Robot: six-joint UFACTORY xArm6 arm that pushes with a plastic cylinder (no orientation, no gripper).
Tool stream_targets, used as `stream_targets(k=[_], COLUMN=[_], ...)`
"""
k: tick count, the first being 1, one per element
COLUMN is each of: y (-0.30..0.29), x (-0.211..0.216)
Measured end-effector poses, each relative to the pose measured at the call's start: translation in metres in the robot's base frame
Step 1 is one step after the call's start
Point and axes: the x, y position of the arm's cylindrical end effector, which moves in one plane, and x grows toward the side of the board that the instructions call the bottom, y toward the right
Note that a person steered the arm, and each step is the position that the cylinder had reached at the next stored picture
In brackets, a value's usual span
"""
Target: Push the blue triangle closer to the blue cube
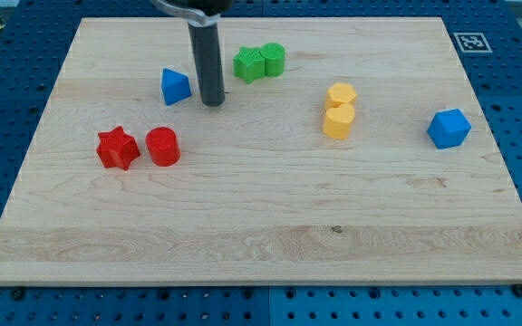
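Note:
The blue triangle (175, 86) lies on the wooden board at the upper left. The blue cube (449, 128) sits far off at the view's right. My tip (213, 102) rests on the board just right of the blue triangle, a small gap between them. The dark rod rises from the tip to the view's top edge.
A green star (250, 63) and a green cylinder (273, 58) touch each other right of the rod, near the top. Two yellow blocks (339, 110) stand stacked close between the triangle and the cube. A red star (117, 148) and a red cylinder (162, 146) lie at the lower left.

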Motion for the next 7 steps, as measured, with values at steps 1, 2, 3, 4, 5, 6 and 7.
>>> stream_targets(k=[1, 2, 3, 4, 5, 6, 7], y=[-0.003, -0.034, -0.079, -0.1, -0.058, 0.002, 0.051], x=[-0.025, -0.045, -0.053, -0.04, 0.0, 0.032, 0.048])
